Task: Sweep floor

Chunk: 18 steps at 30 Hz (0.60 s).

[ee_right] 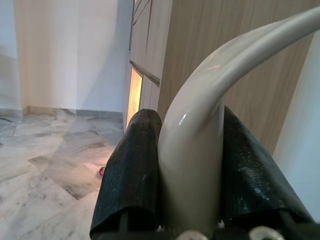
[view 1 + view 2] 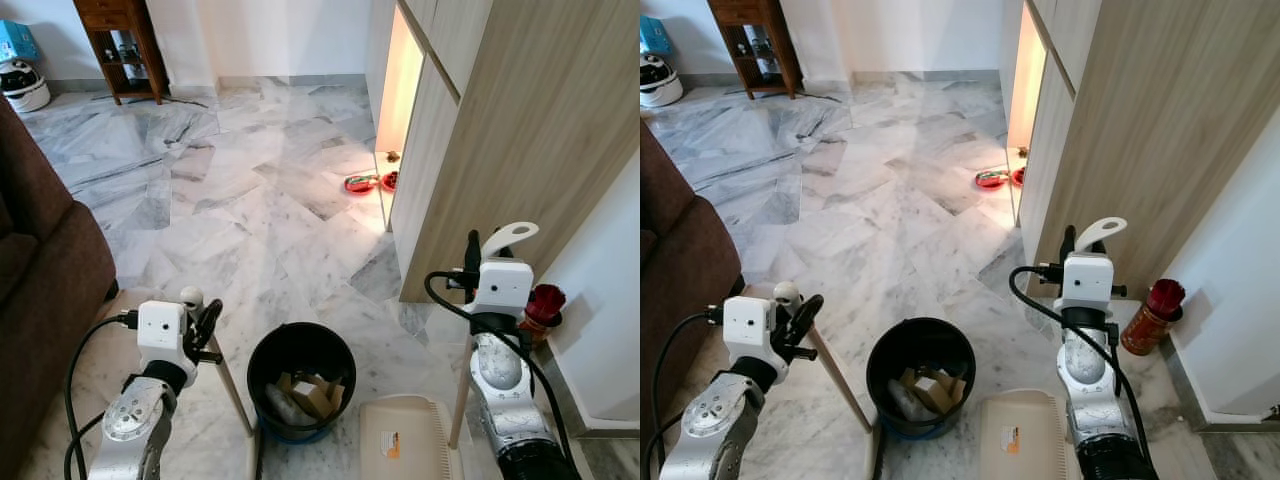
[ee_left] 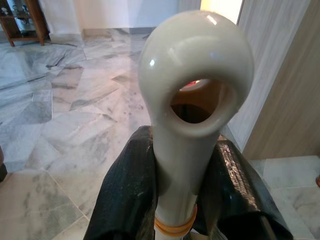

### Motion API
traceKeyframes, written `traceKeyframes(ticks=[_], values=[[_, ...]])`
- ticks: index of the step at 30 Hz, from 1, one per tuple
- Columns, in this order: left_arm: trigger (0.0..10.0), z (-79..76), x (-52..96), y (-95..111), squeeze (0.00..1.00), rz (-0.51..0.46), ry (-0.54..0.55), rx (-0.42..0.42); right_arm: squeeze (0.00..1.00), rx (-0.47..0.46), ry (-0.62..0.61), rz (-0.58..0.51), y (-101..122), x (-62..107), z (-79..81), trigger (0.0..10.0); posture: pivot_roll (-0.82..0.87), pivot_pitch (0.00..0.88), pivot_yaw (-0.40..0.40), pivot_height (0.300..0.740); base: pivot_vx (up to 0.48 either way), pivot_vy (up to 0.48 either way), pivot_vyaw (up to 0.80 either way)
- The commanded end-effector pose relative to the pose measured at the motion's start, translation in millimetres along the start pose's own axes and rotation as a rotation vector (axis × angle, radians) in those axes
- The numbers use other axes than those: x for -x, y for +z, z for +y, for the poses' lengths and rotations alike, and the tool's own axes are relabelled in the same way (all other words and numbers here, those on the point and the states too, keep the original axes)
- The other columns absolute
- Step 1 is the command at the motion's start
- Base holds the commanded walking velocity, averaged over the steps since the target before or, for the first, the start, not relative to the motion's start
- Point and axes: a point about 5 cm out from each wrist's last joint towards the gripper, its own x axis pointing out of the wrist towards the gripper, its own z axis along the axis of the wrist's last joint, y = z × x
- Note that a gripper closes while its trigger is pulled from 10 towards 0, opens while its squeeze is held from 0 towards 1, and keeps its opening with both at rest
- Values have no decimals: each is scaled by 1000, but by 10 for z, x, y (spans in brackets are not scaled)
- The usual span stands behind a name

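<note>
Left gripper (image 2: 203, 322): fingers (image 3: 125, 200) closed on the cream cap of the broom handle (image 2: 228, 382), just below its ring-shaped hanging loop (image 3: 195, 75). The wooden shaft slants down and inward from the grip, ending beside the bin. An orange band circles the shaft where the cream cap ends, between the fingers.

Right gripper (image 2: 472, 248): fingers (image 1: 131, 170) clamped either side of the cream dustpan handle (image 2: 508, 236), whose curved loop rises above and beyond the fingertips. The dustpan's wooden shaft (image 2: 460, 405) drops straight down below the wrist to the cream dustpan tray (image 2: 405, 438) on the floor.

Black waste bin (image 2: 301, 378): between the two grippers, lower than both, on the marble floor (image 2: 240, 200); holds cardboard scraps and crumpled paper.

Red canister (image 2: 540, 308): just beside the right gripper, on its outer side, against the white wall.

Wood-panel cabinet (image 2: 500, 130): ahead of the right gripper. Red bowls (image 2: 362, 183) lie on the floor in the lit gap beyond it.

Brown sofa (image 2: 40, 280): outward of the left gripper.

Wooden shelf unit (image 2: 122, 45): far ahead of the left gripper, at the wall.
</note>
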Motion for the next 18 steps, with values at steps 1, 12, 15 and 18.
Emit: traceKeyframes(ticks=[1, 12, 15, 18], values=[[10000, -35, -36, 159, 0, -78, -24, 0, 0, -5, 3, -29, 52, -50, 1, 10000, 3, 65, 30, 740, 0, 0, 0], [10000, -49, -50, 173, 0, -85, -28, -4, 0, -6, 2, -32, 59, -67, 1, 10000, -7, 72, 29, 740, -46, 0, 0], [10000, -47, -50, 173, 0, -85, -29, -4, 0, -6, 0, -34, 64, -67, 3, 10000, -12, 71, 31, 740, -265, 0, 0], [10000, -46, -48, 175, 0, -85, -29, -6, 0, -7, -4, -33, 62, -66, -3, 10000, -12, 72, 33, 740, -262, 0, 0]])
